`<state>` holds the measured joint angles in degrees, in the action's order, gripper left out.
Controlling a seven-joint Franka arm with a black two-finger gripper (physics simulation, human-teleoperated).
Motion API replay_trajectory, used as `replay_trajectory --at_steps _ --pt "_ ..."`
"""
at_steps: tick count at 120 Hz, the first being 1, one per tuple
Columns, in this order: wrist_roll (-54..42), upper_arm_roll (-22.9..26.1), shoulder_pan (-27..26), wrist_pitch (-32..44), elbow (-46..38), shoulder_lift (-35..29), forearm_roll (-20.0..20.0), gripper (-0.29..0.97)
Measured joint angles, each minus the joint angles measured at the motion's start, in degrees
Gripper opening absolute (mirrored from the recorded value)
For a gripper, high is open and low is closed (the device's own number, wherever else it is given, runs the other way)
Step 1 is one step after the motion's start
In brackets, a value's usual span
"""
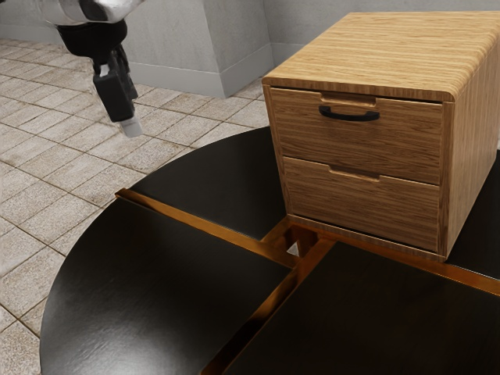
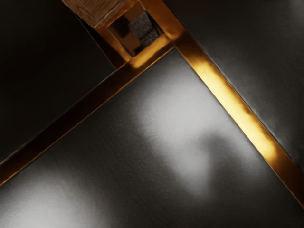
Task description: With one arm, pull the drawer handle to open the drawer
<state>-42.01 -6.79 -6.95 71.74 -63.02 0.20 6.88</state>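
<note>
Reaching the drawer handle (image 1: 349,115) means carrying your gripper (image 1: 129,125) toward the exterior view's right and somewhat lower. The gripper hangs high at that view's upper left, pointing roughly downward, well apart from the cabinet (image 1: 461,141). It holds nothing. From this side angle you cannot tell whether it is parted or closed, so check that before you commit.

The handle is a slim black bar on the top drawer (image 1: 359,144), set high on the drawer front just under a shallow notch. Its long axis runs level, along the width of the front. That drawer looks shut, its front flush with the cabinet face. The lower drawer (image 1: 363,203) has only a notch and no bar, so aim at the upper one.

In the wrist view you look down on the dark table (image 2: 156,156), crossed by brass strips (image 2: 228,99), with a corner of the wooden cabinet (image 2: 92,7) where the strips meet. So the hand is above the table (image 1: 156,289), short of the drawer front.

Because the bar lies level, you will likely need to turn the hand to face the front and take the bar from above and below. Then draw straight out, square to the front, toward the exterior view's lower left. A skewed pull could slip off so thin a bar.
</note>
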Motion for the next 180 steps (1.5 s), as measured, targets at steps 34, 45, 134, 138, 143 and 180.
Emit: replay_trajectory --at_steps 34,45,134,138,143,180 --pt "-5.5 -0.2 -17.5 -0.4 -1.2 0.3 -0.5 0.68" --pt "-6.8 -0.4 -22.0 -0.8 -2.8 0.2 -0.5 0.68" --pt "-29.4 -3.0 6.6 5.9 6.1 12.7 -10.1 0.66" --pt "-30.3 -2.6 6.5 6.3 7.8 14.1 -10.2 0.62" --pt "-31.4 -1.4 6.6 6.9 10.6 16.3 -10.3 0.58" --pt "-37.1 -0.2 -4.2 9.2 19.8 22.2 -10.9 0.46"
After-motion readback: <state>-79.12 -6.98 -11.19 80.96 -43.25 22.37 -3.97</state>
